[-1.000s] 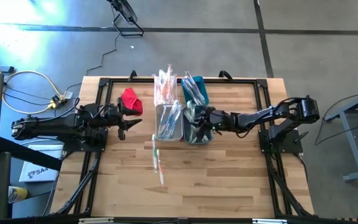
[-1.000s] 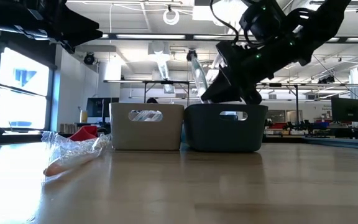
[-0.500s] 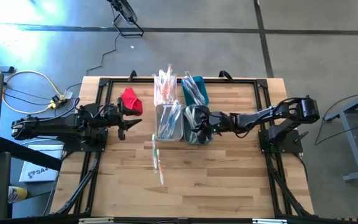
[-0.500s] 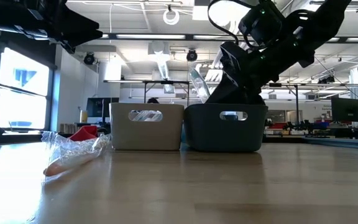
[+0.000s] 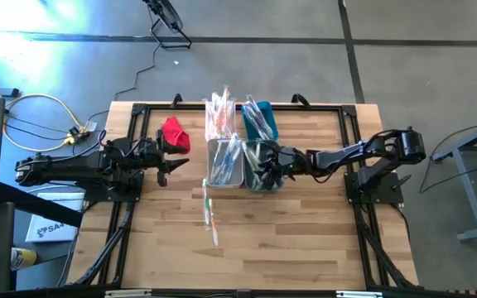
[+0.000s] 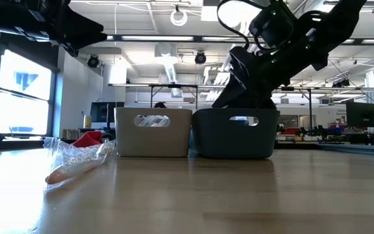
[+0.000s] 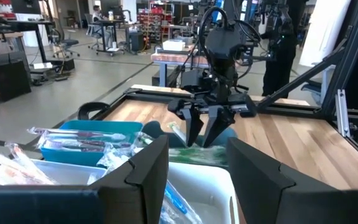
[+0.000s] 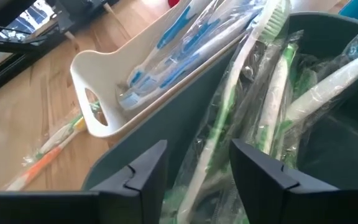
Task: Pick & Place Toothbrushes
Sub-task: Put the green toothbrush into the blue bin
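My right gripper (image 5: 263, 168) stands open, slanting down into the dark bin (image 6: 236, 140). In the right wrist view a wrapped green toothbrush (image 8: 219, 143) lies between its fingers, leaning on the bin's wall among other green toothbrushes (image 8: 278, 81); I see no finger on it. Beside it the white bin (image 8: 98, 74) holds blue toothbrushes. A few wrapped toothbrushes (image 5: 210, 211) lie flat on the table nearer the front. My left gripper (image 5: 176, 165) waits open and level at the table's left, clear of everything.
At the far side a teal bin (image 5: 261, 120) holds more toothbrushes, and wrapped ones (image 5: 219, 114) stand in a clear container beside it. A red cloth (image 5: 175, 134) lies near my left gripper. The near half of the table shows bare wood (image 5: 288, 240).
My right gripper has opened and tipped a little further down into the dark bin. The wrapped toothbrush it held, which stood up above the bin's rim in the low view, has dropped out of sight into the bin.
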Robot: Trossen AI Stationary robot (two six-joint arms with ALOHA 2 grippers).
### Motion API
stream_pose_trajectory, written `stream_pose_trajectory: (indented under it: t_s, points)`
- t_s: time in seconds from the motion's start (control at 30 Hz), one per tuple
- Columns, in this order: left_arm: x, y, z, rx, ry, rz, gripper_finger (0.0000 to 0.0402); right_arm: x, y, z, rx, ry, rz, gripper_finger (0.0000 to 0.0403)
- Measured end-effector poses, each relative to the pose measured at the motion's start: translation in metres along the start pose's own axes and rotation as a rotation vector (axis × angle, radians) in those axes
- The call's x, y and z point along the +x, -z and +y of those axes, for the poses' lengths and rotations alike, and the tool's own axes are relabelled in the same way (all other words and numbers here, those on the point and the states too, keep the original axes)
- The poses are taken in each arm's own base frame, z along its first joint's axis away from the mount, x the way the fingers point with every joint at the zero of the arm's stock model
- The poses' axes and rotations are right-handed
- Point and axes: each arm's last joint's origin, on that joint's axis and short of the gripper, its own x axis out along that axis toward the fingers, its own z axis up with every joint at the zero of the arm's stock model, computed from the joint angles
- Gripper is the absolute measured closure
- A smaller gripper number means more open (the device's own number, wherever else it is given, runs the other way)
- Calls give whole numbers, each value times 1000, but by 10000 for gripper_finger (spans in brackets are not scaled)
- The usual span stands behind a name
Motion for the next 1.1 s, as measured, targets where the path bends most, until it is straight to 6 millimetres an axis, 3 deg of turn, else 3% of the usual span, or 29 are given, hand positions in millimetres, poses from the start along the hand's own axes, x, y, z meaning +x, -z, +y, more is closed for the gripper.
stream_pose_trajectory:
  t_s: [0.27,0.7,1.1]
  points:
    - [0,2,0,1,-1,17,242,-9,-6,3,-59,-32,-5,246]
    - [0,2,0,2,-1,22,242,-69,-39,19,-199,-110,-165,293]
    - [0,4,0,-1,-2,46,242,-91,-44,19,-241,-110,-181,331]
